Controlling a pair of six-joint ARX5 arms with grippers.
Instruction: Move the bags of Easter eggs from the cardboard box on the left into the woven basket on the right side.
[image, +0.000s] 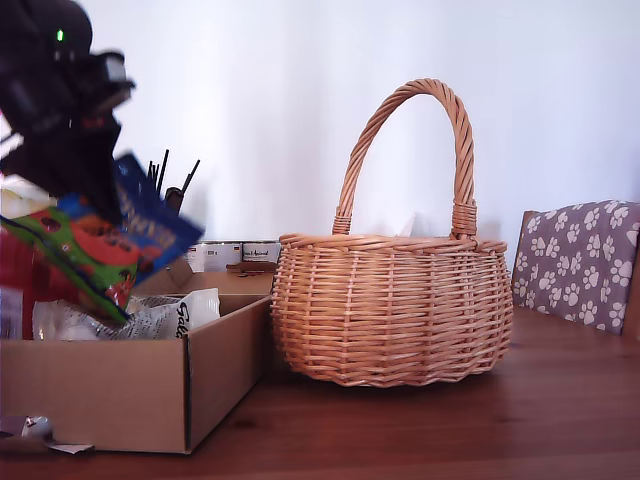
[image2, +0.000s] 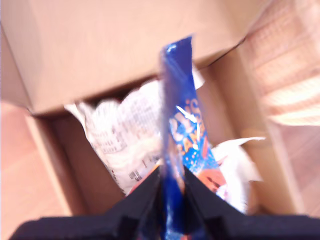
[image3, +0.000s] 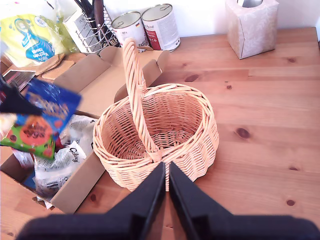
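Note:
My first gripper (image2: 172, 172) is shut on the top edge of a blue-green bag of Easter eggs with red ladybirds (image2: 182, 130). That bag (image: 95, 245) hangs tilted above the cardboard box (image: 110, 395) at the exterior view's left. Pale whitish bags (image: 160, 318) lie inside the box (image3: 80, 182). The woven basket (image: 390, 310) stands beside the box, and its inside (image3: 165, 120) holds nothing. High above the basket's near rim, my second gripper (image3: 166, 175) is shut with nothing in it. It does not show in the exterior view.
Two tin cans (image3: 145, 25), a wire utensil rack (image3: 95, 25), a yellow-green bag (image3: 30, 35) and a tissue box (image3: 250, 25) stand along the wall. A chair with a paw-print cover (image: 580, 260) is at the exterior view's right. Bare wooden tabletop (image3: 260, 125) lies beyond the basket.

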